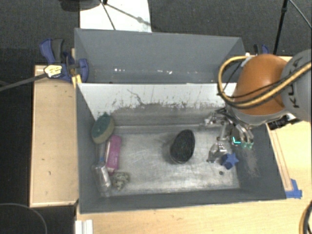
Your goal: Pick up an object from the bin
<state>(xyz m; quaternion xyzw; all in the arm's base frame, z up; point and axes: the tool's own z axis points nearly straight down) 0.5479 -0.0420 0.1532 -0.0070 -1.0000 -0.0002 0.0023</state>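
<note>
grey bin (146, 167) floor — black oval lump (182, 146) mid-floor, green disc (102, 127) and pink tube (113, 152) by left wall, blue bit (229, 161) right.

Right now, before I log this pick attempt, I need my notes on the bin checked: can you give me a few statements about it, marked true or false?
1. The pincer is at the right end of the bin. True.
2. A black oval thing lies near the middle of the floor. True.
3. The pink thing lies right beside the pincer. False: it lies at the left end, far from the pincer.
4. A small blue thing lies close by the pincer. True.
5. The black oval thing rests on the green round thing. False: the green round thing is by the left wall, apart from it.
</note>
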